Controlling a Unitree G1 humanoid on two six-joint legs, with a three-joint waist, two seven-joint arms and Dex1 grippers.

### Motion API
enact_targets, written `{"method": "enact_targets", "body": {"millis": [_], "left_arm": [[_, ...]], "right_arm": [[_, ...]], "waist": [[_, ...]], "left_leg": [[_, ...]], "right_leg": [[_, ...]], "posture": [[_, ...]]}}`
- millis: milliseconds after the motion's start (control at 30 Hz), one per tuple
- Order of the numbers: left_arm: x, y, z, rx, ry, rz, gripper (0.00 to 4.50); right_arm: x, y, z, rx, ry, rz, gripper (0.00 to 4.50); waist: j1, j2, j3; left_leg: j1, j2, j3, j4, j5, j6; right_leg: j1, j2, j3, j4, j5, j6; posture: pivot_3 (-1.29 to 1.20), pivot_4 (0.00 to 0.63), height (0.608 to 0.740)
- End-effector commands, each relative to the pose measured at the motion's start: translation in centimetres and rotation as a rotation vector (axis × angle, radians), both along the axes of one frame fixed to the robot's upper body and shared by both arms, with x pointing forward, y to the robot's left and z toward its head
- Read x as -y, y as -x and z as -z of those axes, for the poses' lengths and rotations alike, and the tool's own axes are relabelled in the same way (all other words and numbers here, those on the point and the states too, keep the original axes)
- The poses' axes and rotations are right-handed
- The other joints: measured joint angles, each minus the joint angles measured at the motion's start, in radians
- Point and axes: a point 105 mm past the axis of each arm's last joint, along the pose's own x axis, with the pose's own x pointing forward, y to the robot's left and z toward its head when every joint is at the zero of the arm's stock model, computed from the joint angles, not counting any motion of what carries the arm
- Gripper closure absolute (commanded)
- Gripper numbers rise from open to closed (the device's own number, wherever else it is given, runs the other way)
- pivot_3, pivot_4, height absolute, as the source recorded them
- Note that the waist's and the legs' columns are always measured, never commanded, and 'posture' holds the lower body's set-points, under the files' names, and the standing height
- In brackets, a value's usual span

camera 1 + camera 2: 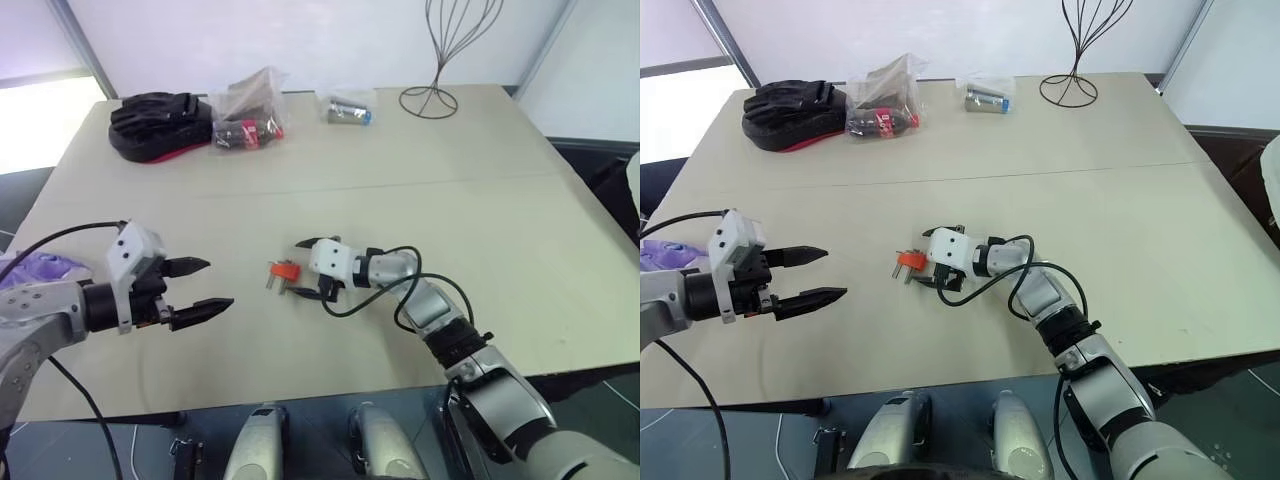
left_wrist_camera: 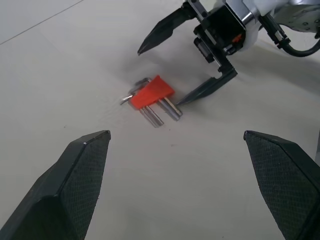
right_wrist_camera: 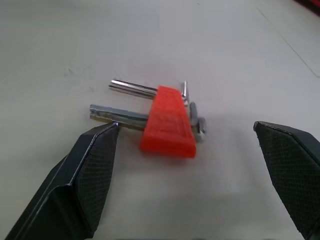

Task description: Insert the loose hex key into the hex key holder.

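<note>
The hex key holder [image 1: 286, 270], a small orange-red block with short grey keys sticking out, lies flat on the beige table [image 1: 500, 230] near its middle. A thin bent grey rod [image 2: 131, 95] rests against the block's far side; I cannot tell whether it is the loose hex key or one seated in the block. My right gripper [image 1: 296, 268] is open and low over the table, one fingertip [image 2: 145, 47] on each side of the holder and just short of it. My left gripper [image 1: 218, 284] hangs open and empty to the left, pointing at the holder from a hand's width away.
Along the far edge lie a black padded glove [image 1: 160, 125], a clear bag with a dark, red-labelled bottle [image 1: 248, 125], a small bagged metal cylinder [image 1: 350, 112] and a wire stand [image 1: 440, 70]. A purple object [image 1: 40, 268] sits at the left edge.
</note>
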Motion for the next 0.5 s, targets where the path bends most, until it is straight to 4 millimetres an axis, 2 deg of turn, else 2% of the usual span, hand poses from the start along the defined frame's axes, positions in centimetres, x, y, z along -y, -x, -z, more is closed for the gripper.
{"method": "enact_targets", "body": {"millis": [33, 200, 300, 500], "left_arm": [[0.3, 0.0, -0.9, 0.054, -0.025, 0.013, 0.03], [0.4, 0.1, -0.7, 0.058, -0.031, 0.016, 0.03], [0.5, 0.0, -0.7, 0.063, -0.029, 0.017, 0.03], [0.6, -0.2, -0.7, 0.072, -0.030, 0.014, 0.03]], "right_arm": [[-0.2, -0.1, 0.7, -0.014, 0.029, 0.000, 0.00], [1.1, -0.9, 2.1, -0.068, 0.073, 0.060, 0.00], [1.9, -1.2, 3.3, -0.189, 0.045, 0.129, 0.00], [2.4, -0.8, 5.1, -0.294, 0.059, 0.154, 0.00]], "waist": [[0.000, 0.000, 0.000], [-0.002, 0.000, 0.000], [0.000, -0.001, -0.001], [0.001, -0.001, -0.003]], "left_leg": [[0.001, 0.000, 0.000, 0.000, 0.000, 0.000], [0.011, 0.000, 0.000, -0.002, 0.000, 0.000], [0.014, 0.000, 0.000, -0.003, 0.000, 0.000], [0.019, 0.000, 0.000, -0.003, 0.000, -0.001]], "right_leg": [[0.001, 0.000, 0.000, 0.000, 0.000, 0.000], [0.010, 0.000, 0.000, 0.000, -0.001, -0.001], [0.014, 0.000, 0.000, -0.001, -0.002, -0.004], [0.018, -0.001, 0.000, -0.001, -0.002, -0.004]], "posture": [[0.00, 0.150, 0.740], [0.00, 0.150, 0.740], [0.00, 0.150, 0.740], [0.00, 0.150, 0.740]]}}
